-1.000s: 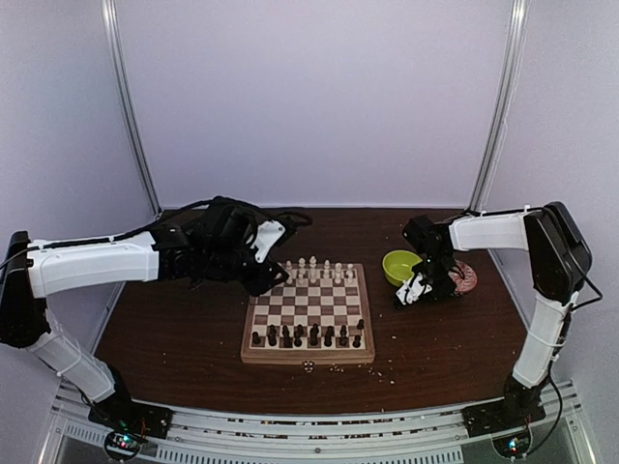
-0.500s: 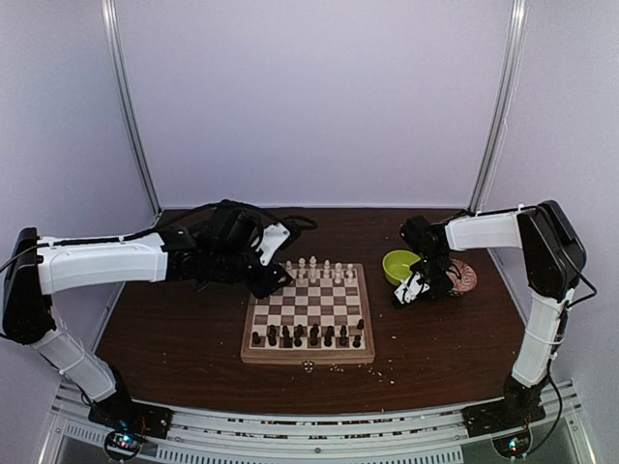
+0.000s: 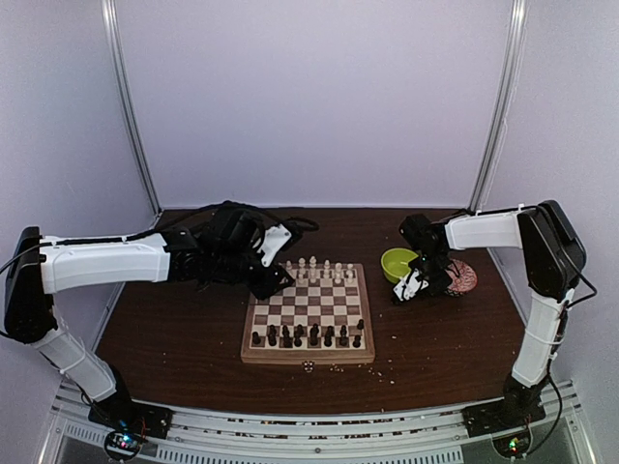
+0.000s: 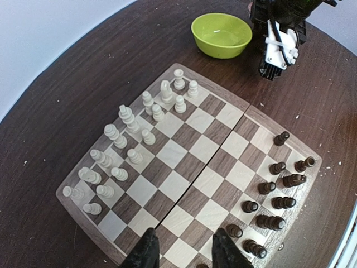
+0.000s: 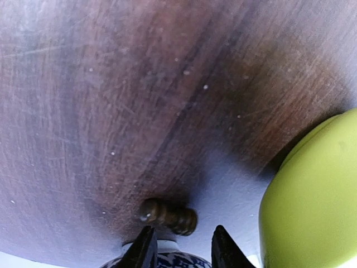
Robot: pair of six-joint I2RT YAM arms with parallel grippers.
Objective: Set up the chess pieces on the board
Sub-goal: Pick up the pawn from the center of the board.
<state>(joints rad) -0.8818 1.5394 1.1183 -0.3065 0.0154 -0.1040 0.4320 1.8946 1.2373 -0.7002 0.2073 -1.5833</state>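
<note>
Hovering low with the lime-green bowl (image 5: pixel 312 206) at 3 o'clock, my right gripper (image 5: pixel 183 233) stands narrowly parted and empty. A dark brown chess piece (image 5: pixel 167 215) lies toppled on the table (image 5: pixel 111 84) just past its tips, at 11 o'clock. My left gripper (image 4: pixel 184 254) hangs half-open and empty above the board (image 4: pixel 187 162), with the cream-white pieces (image 4: pixel 127 115) at 11 o'clock and the dark brown pieces (image 4: pixel 270 222) at 2.

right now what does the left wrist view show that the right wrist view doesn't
Only the left wrist view shows the square wooden chessboard, with cream-white chess pieces along one side and dark brown chess pieces along the other, plus the right gripper beside the bowl. Only the right wrist view shows a single dark brown piece lying on its side just ahead of that gripper's parted fingertips. Both show the round lime-green bowl and the dark wooden table.
</note>
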